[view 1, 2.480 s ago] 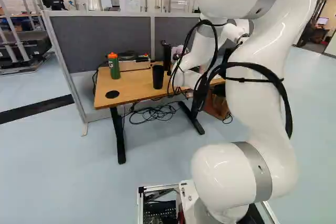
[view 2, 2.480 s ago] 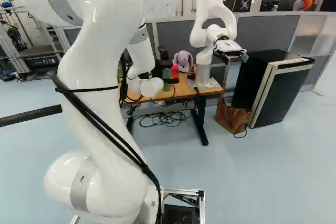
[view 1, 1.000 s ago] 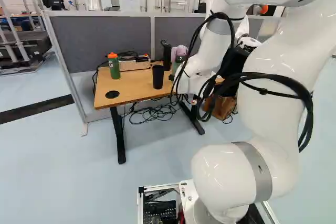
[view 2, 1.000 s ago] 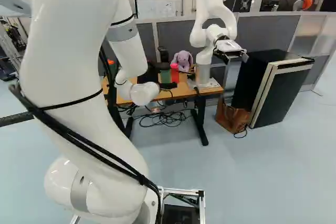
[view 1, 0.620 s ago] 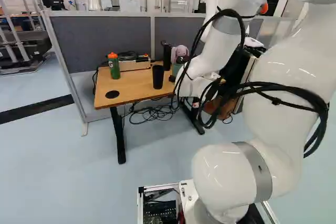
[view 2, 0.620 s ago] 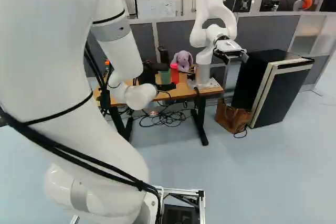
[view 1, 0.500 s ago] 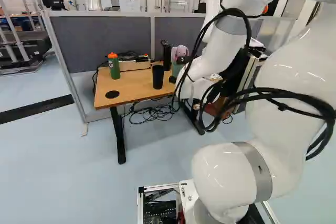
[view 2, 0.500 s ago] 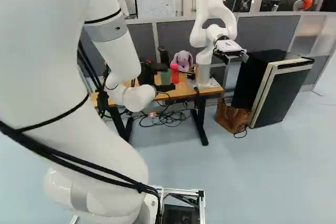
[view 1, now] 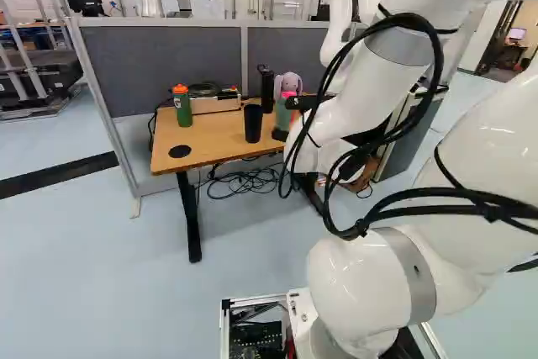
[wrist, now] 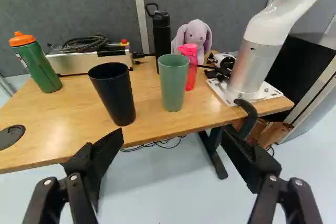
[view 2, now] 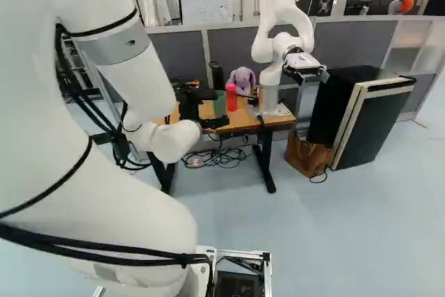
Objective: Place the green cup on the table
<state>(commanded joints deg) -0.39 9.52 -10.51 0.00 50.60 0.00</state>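
The hand [view 2: 222,108] is spread wide, apart from the green cup [wrist: 173,83].

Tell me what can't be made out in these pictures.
- Inside bottom of the green cup: wrist view, hidden by its near wall.
- Orange-capped bottle: right base view, hidden behind the arm.
- Top of another robot: wrist view, cut off by the edge.
- Black-and-white item beside it: wrist view, too small to identify.
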